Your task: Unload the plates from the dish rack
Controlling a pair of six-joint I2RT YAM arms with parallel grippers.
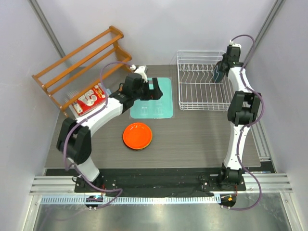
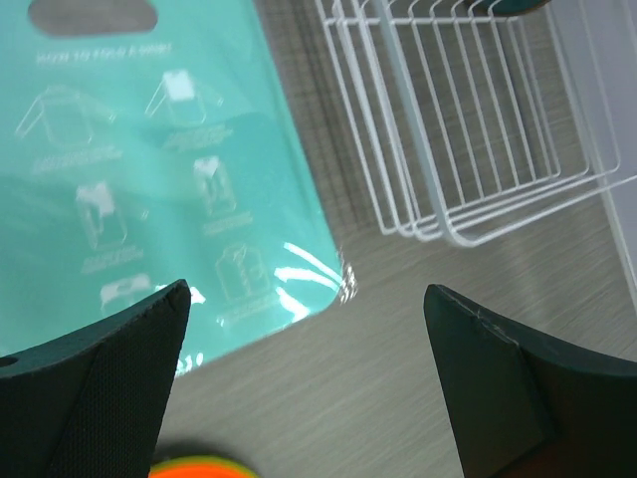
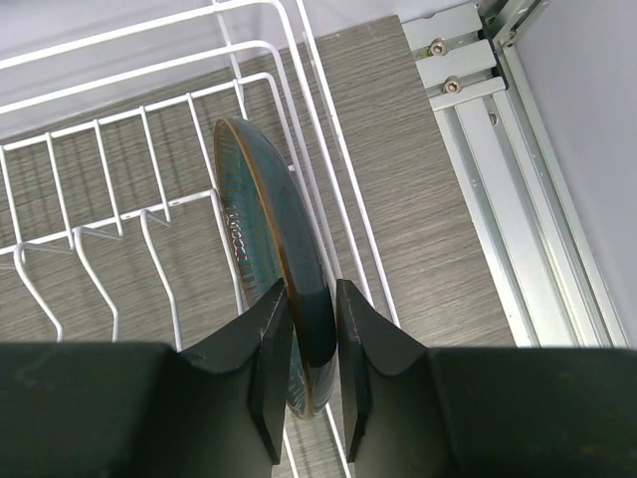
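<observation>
The white wire dish rack [image 1: 202, 82] stands at the back right. One dark teal-blue plate [image 3: 269, 209] stands on edge between its tines near the right side. My right gripper [image 3: 312, 289] reaches down into the rack, its two fingers pressed on either side of that plate's rim. An orange plate [image 1: 137, 135] lies flat on the table in the middle. A bright red patterned packet [image 1: 90, 98] rests at the left by the wooden rack. My left gripper [image 2: 307, 291] hangs open above the teal board, holding nothing.
A flat teal board [image 1: 152, 98] lies left of the dish rack [image 2: 448, 149]. An orange-brown wooden slatted rack [image 1: 79, 65] stands at the back left. An aluminium rail [image 3: 498, 179] runs along the table's right edge, close beside the dish rack.
</observation>
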